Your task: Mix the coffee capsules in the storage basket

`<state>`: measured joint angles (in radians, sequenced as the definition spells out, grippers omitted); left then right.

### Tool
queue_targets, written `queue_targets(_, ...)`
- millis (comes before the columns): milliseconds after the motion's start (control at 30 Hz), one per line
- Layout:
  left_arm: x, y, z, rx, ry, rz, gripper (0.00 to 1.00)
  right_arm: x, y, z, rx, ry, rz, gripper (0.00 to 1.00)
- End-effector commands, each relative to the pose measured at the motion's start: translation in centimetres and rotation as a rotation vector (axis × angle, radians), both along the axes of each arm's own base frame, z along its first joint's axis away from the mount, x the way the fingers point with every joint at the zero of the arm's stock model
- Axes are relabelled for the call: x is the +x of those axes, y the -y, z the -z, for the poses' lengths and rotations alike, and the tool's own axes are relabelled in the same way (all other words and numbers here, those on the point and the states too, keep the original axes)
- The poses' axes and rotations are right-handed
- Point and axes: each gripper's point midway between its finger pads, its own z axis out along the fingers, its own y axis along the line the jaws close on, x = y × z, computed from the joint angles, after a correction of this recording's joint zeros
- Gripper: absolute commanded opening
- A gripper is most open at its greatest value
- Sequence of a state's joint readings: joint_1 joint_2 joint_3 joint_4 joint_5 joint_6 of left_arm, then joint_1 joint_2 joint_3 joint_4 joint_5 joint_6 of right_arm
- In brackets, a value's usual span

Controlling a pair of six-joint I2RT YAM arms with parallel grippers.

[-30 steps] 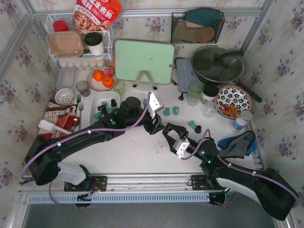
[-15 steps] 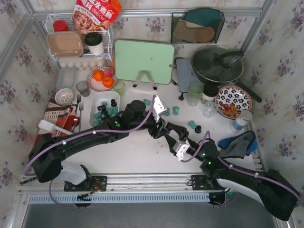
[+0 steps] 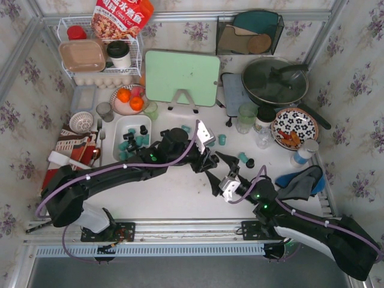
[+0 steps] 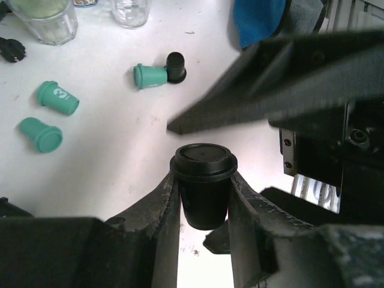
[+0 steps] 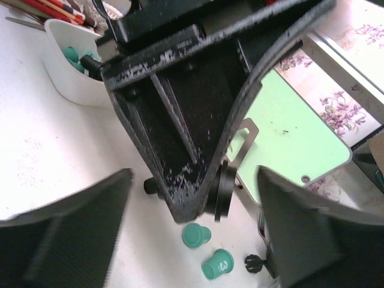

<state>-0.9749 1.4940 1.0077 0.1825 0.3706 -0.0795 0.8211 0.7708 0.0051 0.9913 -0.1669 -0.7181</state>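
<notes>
Moved right from the storage basket [image 3: 120, 126] holding the coffee capsules [image 3: 127, 144], now clamps a black capsule [image 4: 204, 161] in the left gripper [image 4: 204, 183], seemingly handed over by the right gripper [image 3: 216, 167], jaws apart just beside, for carrying back left.

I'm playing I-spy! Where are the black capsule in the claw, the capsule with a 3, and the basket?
Black capsule [image 4: 204, 195], left wrist view, on its body below the rim.
Capsule with a 3 [image 4: 57, 98], left wrist view, on its teal side.
Basket [image 5: 69, 81], right wrist view, on its white outer wall.
</notes>
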Motion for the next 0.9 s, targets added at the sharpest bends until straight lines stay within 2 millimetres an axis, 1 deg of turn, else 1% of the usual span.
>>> queue_targets(0,1.8,-0.9,-1.8,-0.051,0.033,-0.089,0.22,0.8,0.8,0.3,0.024,-0.046,0.063,0.99)
queue_targets(100,3.7,-2.9,-1.8,-0.032,0.019,-0.161,0.20,1.5,1.5,0.6,0.041,-0.089,0.115,1.00)
queue_targets(133,4.3,-4.1,-2.6,-0.042,0.024,-0.194,0.20,1.7,1.7,0.6,0.053,-0.108,0.134,1.00)
queue_targets(167,5.2,-5.2,-2.7,-0.040,0.017,-0.233,0.20,2.0,2.0,0.5,0.075,-0.132,0.155,1.00)
queue_targets(233,7.6,-8.2,-2.4,-0.025,-0.006,-0.347,0.20,2.6,2.7,0.0,0.159,-0.204,0.204,1.00)
queue_targets(300,11.1,-13.0,-1.7,0.027,-0.023,-0.537,0.21,3.9,4.0,-0.8,0.324,-0.332,0.305,1.00)
queue_targets(333,12.5,-15.3,-1.0,0.061,-0.034,-0.628,0.23,5.1,5.8,-0.7,0.432,-0.419,0.429,1.00)
queue_targets(367,13.9,-17.6,-0.4,0.089,-0.044,-0.717,0.23,5.9,6.8,-0.4,0.516,-0.496,0.515,1.00)
queue_targets(400,15.0,-19.7,0.4,0.113,-0.060,-0.791,0.24,6.6,8.3,-0.2,0.616,-0.564,0.627,1.00)
queue_targets(433,16.0,-21.6,1.2,0.132,-0.076,-0.856,0.24,7.2,9.1,0.1,0.654,-0.611,0.702,1.00)
queue_targets(500,17.7,-25.0,3.0,0.178,-0.111,-0.964,0.25,7.8,9.8,0.9,0.635,-0.670,0.788,1.00)
queue_targets(567,18.9,-27.7,5.1,0.225,-0.145,-1.043,0.25,8.1,11.3,2.5,0.637,-0.741,0.918,1.00)
queue_targets(633,19.8,-29.6,6.9,0.252,-0.198,-1.092,0.26,8.2,12.3,4.5,0.643,-0.824,1.020,1.00)
queue_targets(667,20.2,-30.4,7.5,0.255,-0.220,-1.113,0.27,8.2,12.8,5.3,0.673,-0.866,1.063,1.00)
queue_targets(733,20.8,-31.7,8.7,0.264,-0.261,-1.153,0.28,8.0,13.6,7.2,0.674,-0.916,1.132,0.99)
queue_targets(833,21.3,-33.0,9.8,0.268,-0.308,-1.194,0.33,7.7,14.4,9.7,0.666,-0.968,1.187,0.94)
queue_targets(867,21.3,-33.0,10.1,0.268,-0.320,-1.194,0.38,7.5,14.8,10.2,0.673,-0.981,1.200,0.92)
